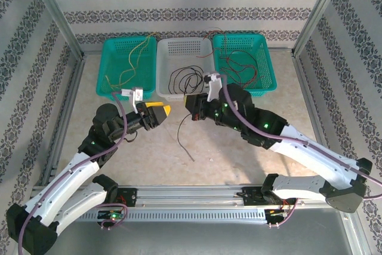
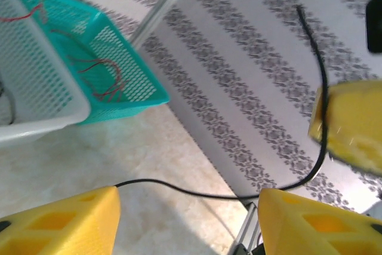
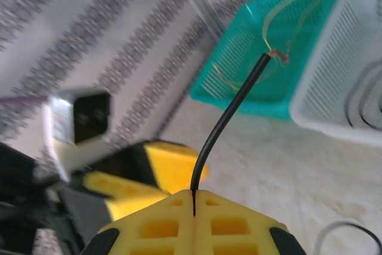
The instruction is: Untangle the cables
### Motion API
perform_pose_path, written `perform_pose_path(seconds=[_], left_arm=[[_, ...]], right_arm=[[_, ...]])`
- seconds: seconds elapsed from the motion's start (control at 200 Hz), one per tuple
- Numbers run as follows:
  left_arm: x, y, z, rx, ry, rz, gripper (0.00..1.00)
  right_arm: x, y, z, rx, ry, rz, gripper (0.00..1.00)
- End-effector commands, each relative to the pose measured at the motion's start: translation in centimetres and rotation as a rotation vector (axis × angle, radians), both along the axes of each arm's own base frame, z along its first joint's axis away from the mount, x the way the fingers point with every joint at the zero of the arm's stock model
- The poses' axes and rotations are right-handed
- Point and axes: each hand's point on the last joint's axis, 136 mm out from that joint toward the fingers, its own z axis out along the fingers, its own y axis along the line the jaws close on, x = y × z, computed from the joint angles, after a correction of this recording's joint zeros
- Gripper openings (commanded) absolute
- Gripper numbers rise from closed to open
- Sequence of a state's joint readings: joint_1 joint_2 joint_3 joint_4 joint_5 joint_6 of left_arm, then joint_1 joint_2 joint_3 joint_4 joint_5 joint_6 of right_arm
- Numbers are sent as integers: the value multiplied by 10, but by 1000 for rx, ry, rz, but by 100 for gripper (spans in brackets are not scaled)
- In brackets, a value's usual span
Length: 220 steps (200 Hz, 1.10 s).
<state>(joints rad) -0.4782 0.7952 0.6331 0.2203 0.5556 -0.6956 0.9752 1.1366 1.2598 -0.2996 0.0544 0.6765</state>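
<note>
The table (image 1: 239, 153) carries three baskets along its far edge. The left teal basket (image 1: 116, 58) holds yellow wires, the white basket (image 1: 197, 52) black ones, and the right teal basket (image 1: 262, 64) red ones.

In front of the white basket the two arms meet nose to nose, with the left gripper (image 1: 166, 110) just left of the right gripper (image 1: 191, 113).

The right gripper (image 3: 194, 195) is clamped on a black cable (image 3: 230, 111). A short stub with a bare copper tip rises from the seam between its pads. From above, the rest of the black cable (image 1: 182, 135) trails off toward the near side and hangs loose in the air.

The left gripper (image 2: 188, 198) stands wide apart with nothing in it. In its wrist view the black cable (image 2: 197, 194) runs crosswise over its gap, from one fingertip to the other, then bends up to the right gripper's pad.

So the strand's long axis lies square across the left jaws, at about fingertip level. I cannot tell whether it sits inside the gap or just beyond the tips. The left arm is likely the one to close next, and a small advance would probably make that grip sure.
</note>
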Motion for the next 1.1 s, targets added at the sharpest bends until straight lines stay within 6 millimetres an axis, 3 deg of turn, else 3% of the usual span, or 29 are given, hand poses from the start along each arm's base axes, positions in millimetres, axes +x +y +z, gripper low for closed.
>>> perform_pose_path(seconds=[0.0,0.165,0.33,0.555,0.63,0.84,0.994,1.049,1.094], left_arm=[[-16,-17,42,-96,-181,-110,64],[-26,-44,51,-99,-268,-227,69],[-30,-69,58,-52,-334,-310,70],[-22,-73,68,-60,-383,-288,67],[-21,-75,71,-67,-381,-299,59],[-16,-78,71,-78,-348,-295,17],[-9,-74,72,-79,-323,-244,0],[-5,-71,73,-72,-307,-211,0],[0,-69,74,-64,-294,-183,0]], right_arm=[[-3,4,42,108,-65,41,0],[-6,7,68,186,-108,66,0],[-7,12,80,227,-113,92,0],[-8,14,82,243,-114,99,0],[-7,14,81,243,-109,100,0],[-5,10,76,240,-107,85,0],[-2,1,71,228,-105,56,0],[0,-5,67,213,-102,32,0],[3,-9,60,188,-95,5,8]])
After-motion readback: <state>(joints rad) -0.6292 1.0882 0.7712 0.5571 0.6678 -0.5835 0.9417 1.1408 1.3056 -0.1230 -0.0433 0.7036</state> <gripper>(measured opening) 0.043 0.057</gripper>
